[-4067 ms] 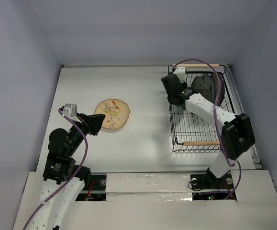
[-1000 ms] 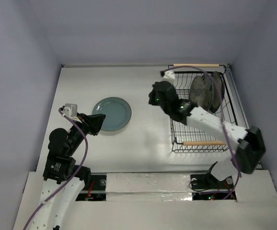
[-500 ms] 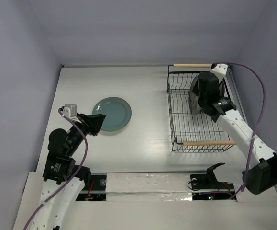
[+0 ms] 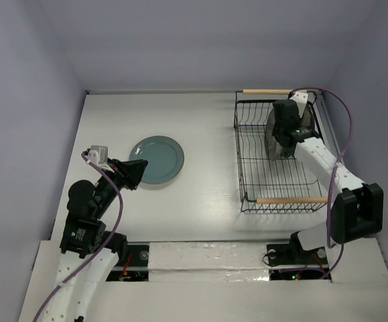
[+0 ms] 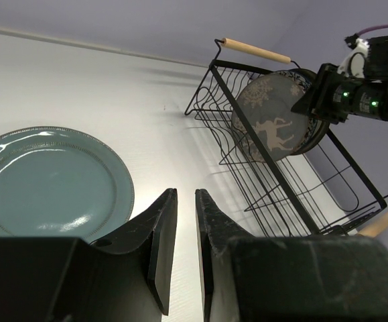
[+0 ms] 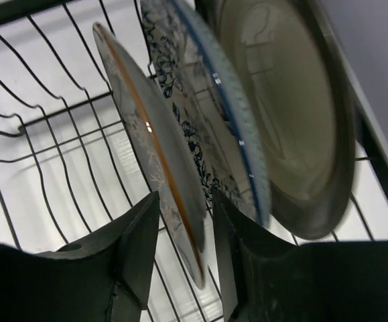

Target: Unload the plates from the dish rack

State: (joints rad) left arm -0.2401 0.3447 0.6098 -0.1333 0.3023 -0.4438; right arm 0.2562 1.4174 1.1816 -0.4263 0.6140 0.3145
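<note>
Right pincer [image 6: 183,201]: released, fingers astride the rim of the front plate, the grey-brown round plate with a pale pattern [image 6: 147,147]. Rim sits in the gap. I cannot tell whether either pad touches it.

- Plate stands on edge in the far right part of the black wire dish rack [image 4: 239,154], thin edge toward the pincer, face turned to the open left part of the rack.
- Just behind it stand the white plate with a dark floral print [image 6: 194,121], then the cream plate with a brown rim [image 6: 294,121]. The three are packed close.
- Right arm is at the rack. The left is well apart from it.
- Left pincer [image 5: 185,198]: fingers nearly together, gripping nothing, just beside the glossy teal plate [image 4: 157,159] lying flat on the white desk [image 4: 207,134].

Judgement: glazed ceramic is hard and slick, the rim is narrow, and the wires are thin and stiff. Clench squarely on the rim, then lift without raking the neighbouring plate.
</note>
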